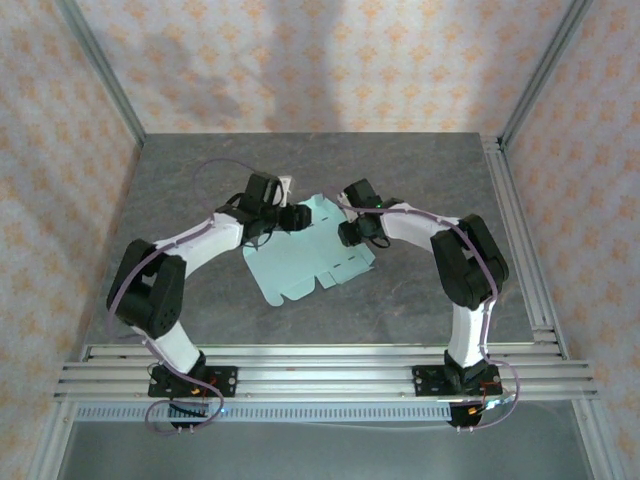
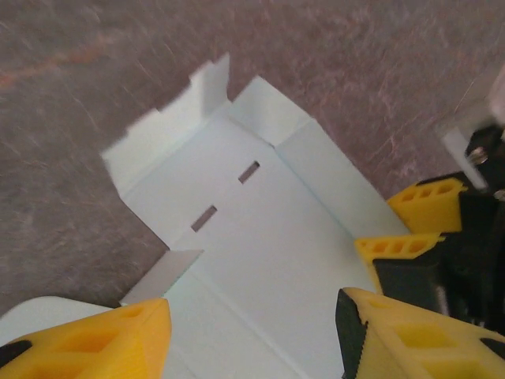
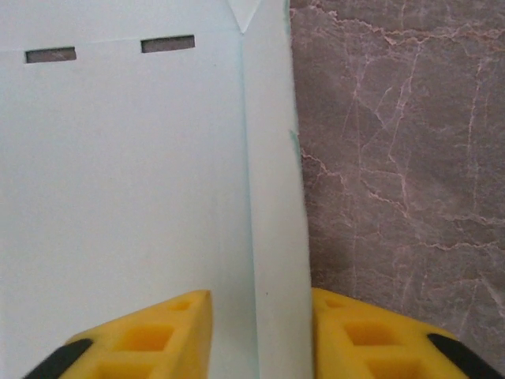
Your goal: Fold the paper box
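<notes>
The paper box (image 1: 300,262) is lying as a flat, unfolded cut sheet at the middle of the table (image 1: 420,170). Both arms are being reached in over its far part. The left gripper (image 2: 252,304) is being held released, its yellow fingers wide apart above the far left part of the sheet, with nothing between them. The right gripper (image 3: 260,296) is being held part-way open. Its fingers (image 3: 150,339) are set either side of the narrow side flap (image 3: 272,197) at the right edge of the sheet. The gap is wider than the thin card, so nothing is judged to be grasped yet.

The step in hand is judged to be the raising of that side flap along its crease (image 3: 243,158). A light pinch on the flap's free edge is being called for. The lift is best being turned about the crease rather than pulled sideways, so that the card is not being buckled. The main panel is best being pressed down by the left gripper just beside the crease, since so light a sheet is likely to be dragged across the smooth table otherwise. The two slots (image 3: 167,43) at the far end are best being left uncovered.
</notes>
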You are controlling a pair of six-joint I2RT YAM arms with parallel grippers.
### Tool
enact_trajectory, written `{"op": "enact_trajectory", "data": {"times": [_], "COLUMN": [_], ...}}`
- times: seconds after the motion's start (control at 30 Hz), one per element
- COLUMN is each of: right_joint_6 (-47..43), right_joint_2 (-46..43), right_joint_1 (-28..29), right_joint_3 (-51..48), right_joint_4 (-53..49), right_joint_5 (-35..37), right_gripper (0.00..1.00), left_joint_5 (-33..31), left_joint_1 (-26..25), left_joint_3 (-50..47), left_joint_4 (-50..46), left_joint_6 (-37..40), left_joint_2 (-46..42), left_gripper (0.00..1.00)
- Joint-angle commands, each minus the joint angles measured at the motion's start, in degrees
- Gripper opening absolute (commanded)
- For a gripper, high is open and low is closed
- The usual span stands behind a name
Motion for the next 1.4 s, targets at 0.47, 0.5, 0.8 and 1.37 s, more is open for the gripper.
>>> {"op": "enact_trajectory", "data": {"times": [0.47,0.5,0.8,1.37], "right_joint_6": [5.9,5.8,5.1,5.6], "right_joint_2": [-5.6,-5.3,-5.2,-2.6], "right_joint_1": [-5.5,-5.5,-5.4,-5.5], "right_joint_3": [-9.7,-9.6,-9.8,-8.9], "right_joint_4": [9.4,9.5,9.8,11.4], "right_joint_5": [-9.5,-9.6,-10.2,-11.4], "right_gripper": [0.43,0.43,0.05,0.24], "left_joint_5": [-2.0,-1.8,-1.7,-1.5], "left_joint_1": [3.6,3.6,3.7,3.8], "left_joint_3": [-4.4,-4.3,-4.6,-4.9], "left_joint_4": [0.6,0.5,0.1,-0.1], "left_joint_6": [-2.3,-2.3,-2.1,-1.9], "left_joint_2": [-2.1,-2.0,-2.5,-2.9], "left_gripper": [0.61,0.61,0.62,0.62]}}
